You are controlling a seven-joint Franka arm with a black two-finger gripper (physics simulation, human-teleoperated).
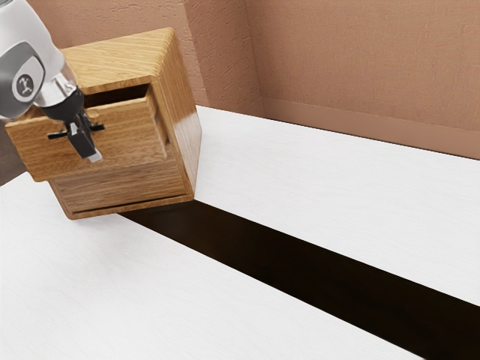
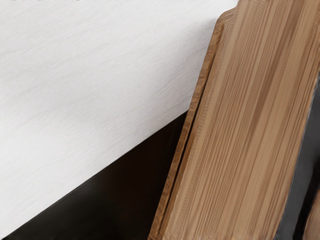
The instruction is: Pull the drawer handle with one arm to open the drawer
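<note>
Bright, even, diffuse light throughout.

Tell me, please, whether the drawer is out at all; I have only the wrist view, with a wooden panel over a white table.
Observer: Yes, the upper drawer stands partway out of the wooden cabinet, with a dark gap showing above its front.
Operator: Thank you. Where is the gripper?
Observer: The gripper is at the black handle on that drawer's front, pointing downward.
Operator: Is anything else on the cabinet open?
Observer: No, the lower front panel looks flush with the cabinet.
</note>
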